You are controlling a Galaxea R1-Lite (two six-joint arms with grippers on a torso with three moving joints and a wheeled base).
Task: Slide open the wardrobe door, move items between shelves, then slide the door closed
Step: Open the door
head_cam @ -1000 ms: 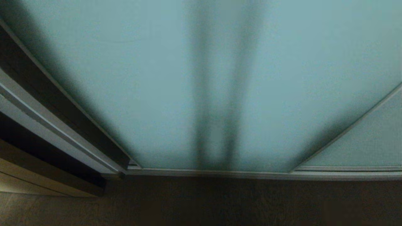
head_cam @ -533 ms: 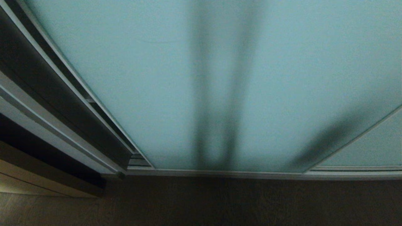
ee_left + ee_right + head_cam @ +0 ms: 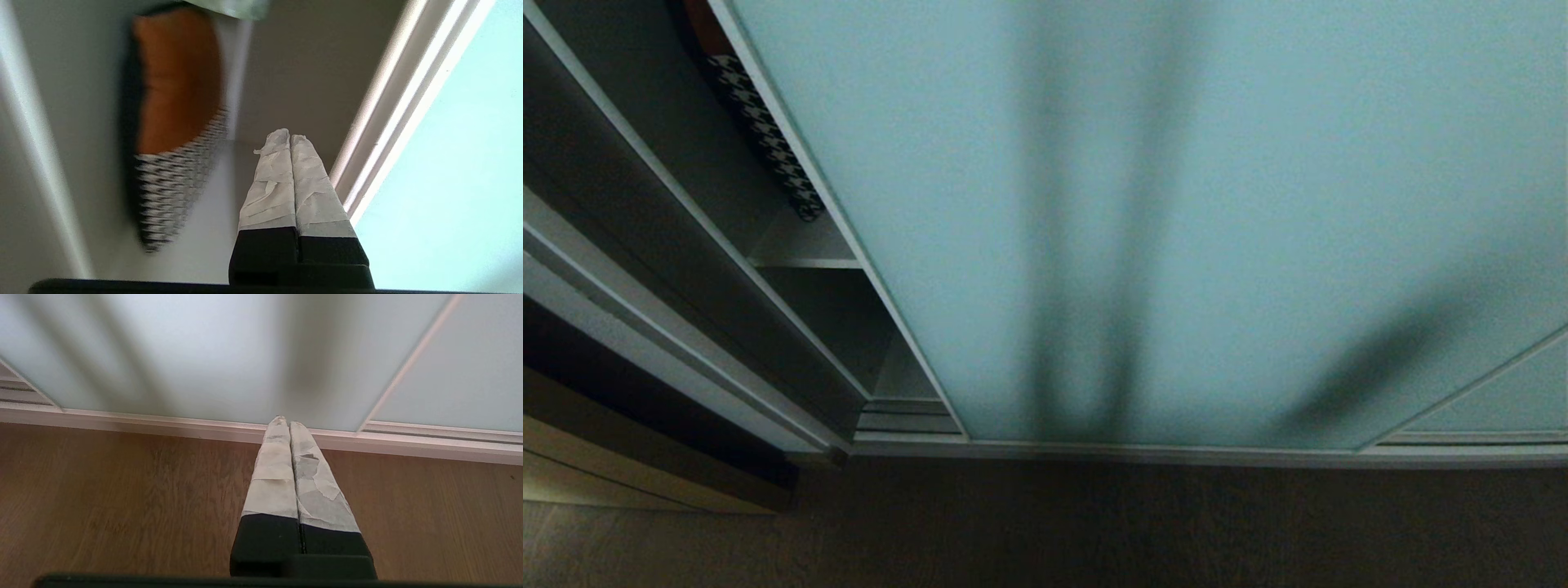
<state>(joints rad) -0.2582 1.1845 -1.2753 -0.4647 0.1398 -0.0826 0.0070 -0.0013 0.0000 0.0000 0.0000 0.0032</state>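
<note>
1. In the head view, you are looking down at the sliding wardrobe door (image 3: 1176, 220). Its frosted blue-green glass is filling most of the frame, and a gap is showing beside the door's left edge.
2. In that gap a white shelf (image 3: 805, 249) is showing just beside the door's frame, and a houndstooth-patterned item (image 3: 768, 139) is standing on it, partly hidden by the door edge. The wood floor (image 3: 1094, 531) is lying below the door's bottom rail. Neither arm is appearing here.
3. In the left wrist view, your left end effector (image 3: 290, 136) is reaching inside the wardrobe, just beside the silver frame of the door (image 3: 461, 155), with its taped fingers (image 3: 269, 192) pressed together on nothing.
4. Beyond those tips, an orange and houndstooth bag (image 3: 175, 122) is sitting on the shelf (image 3: 208, 241), well apart from the door frame; it is looking blurred.
5. In the right wrist view, your right end effector (image 3: 284, 419) is hanging over the floor (image 3: 122, 498) in front of the door (image 3: 204, 347), its fingers pressed together and empty, tips pointing at the door's bottom rail.
</note>
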